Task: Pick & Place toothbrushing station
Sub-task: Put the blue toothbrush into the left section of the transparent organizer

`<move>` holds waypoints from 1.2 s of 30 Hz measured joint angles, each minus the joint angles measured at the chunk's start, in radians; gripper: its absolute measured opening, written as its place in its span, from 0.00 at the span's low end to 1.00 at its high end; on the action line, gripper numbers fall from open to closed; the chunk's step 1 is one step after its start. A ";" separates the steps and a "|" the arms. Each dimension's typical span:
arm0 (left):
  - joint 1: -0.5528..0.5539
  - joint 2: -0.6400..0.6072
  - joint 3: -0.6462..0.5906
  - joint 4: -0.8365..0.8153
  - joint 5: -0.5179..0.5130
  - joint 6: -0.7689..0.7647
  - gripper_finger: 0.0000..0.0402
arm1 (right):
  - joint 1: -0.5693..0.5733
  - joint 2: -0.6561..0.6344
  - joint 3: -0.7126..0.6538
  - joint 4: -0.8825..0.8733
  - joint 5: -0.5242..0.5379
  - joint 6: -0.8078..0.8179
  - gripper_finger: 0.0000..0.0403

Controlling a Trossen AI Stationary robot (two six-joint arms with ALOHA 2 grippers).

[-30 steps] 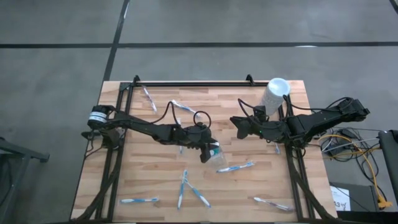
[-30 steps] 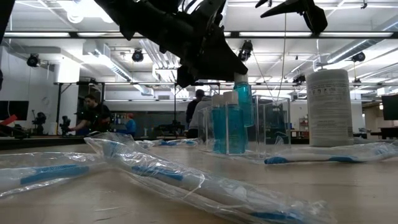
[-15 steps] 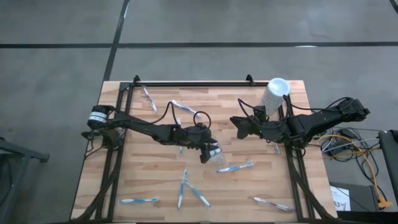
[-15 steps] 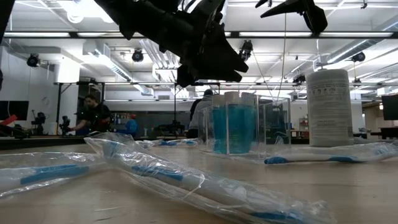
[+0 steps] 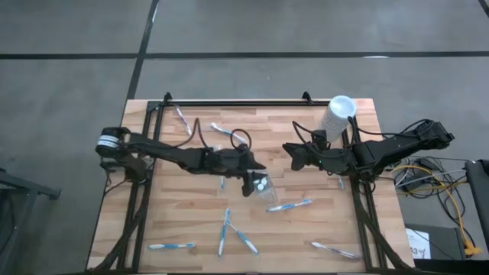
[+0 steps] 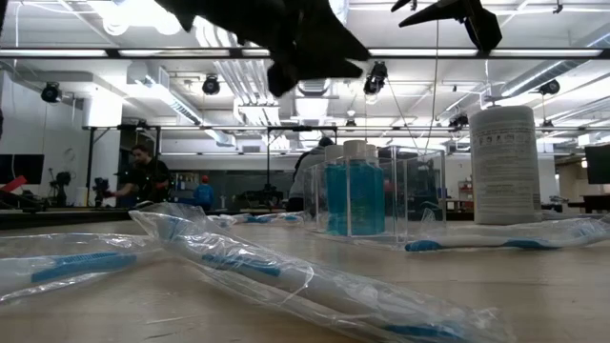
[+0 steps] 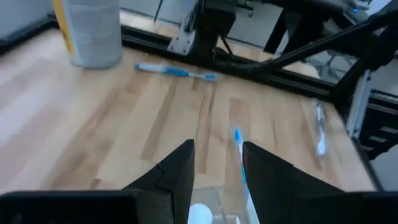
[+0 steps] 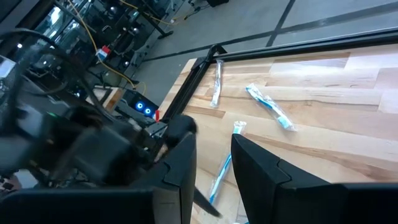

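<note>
A clear box [image 6: 360, 195] stands on the table's middle, holding blue tubes with white caps [image 5: 261, 183]. My left gripper [image 5: 254, 174] hangs just above and left of the box, open, with nothing between its fingers [image 7: 180, 174]; one white cap [image 7: 200, 213] shows below them. My right gripper [image 5: 291, 153] hovers open to the right of the box, high over the table [image 6: 448, 11]. Several wrapped blue-and-white toothbrushes lie flat on the wood, one [image 5: 290, 205] right beside the box and others [image 5: 224, 229] nearer the front edge.
A tall white cylinder [image 5: 336, 114] stands at the far right of the table [image 5: 191, 214]. More toothbrushes lie at the far left [image 5: 180, 119] and near right [image 5: 336, 250]. A black rail [image 5: 237, 101] runs along the far edge. People show in the room behind [image 6: 143, 176].
My left gripper held a blue tube upright over the clear box, opened and let it go. The tube dropped into the box beside the others. The gripper then rose.
</note>
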 joint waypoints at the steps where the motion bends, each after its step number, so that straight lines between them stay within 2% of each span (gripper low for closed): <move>1: 0.000 -0.020 0.000 -0.023 0.000 0.001 0.35 | 0.000 0.000 0.000 0.000 0.000 0.000 0.24; 8: -0.001 -0.163 -0.002 -0.173 0.004 0.050 0.35 | 0.000 0.000 0.000 -0.002 0.000 0.002 0.24; 15: -0.001 -0.301 -0.027 -0.239 0.017 0.101 0.35 | 0.000 0.000 0.000 -0.003 0.000 0.002 0.24; 19: -0.002 -0.387 -0.102 -0.203 0.021 0.100 0.35 | 0.000 0.000 0.000 -0.002 0.000 0.002 0.24; 25: -0.002 -0.530 -0.259 -0.051 0.041 0.098 0.35 | 0.000 0.000 0.000 -0.002 0.000 0.001 0.24; 32: 0.000 -0.660 -0.388 -0.035 0.041 0.103 0.35 | 0.000 0.000 0.000 -0.002 0.000 0.002 0.24; 36: 0.006 -0.703 -0.412 -0.057 -0.008 0.078 0.35 | 0.000 0.000 0.000 -0.003 0.000 0.002 0.24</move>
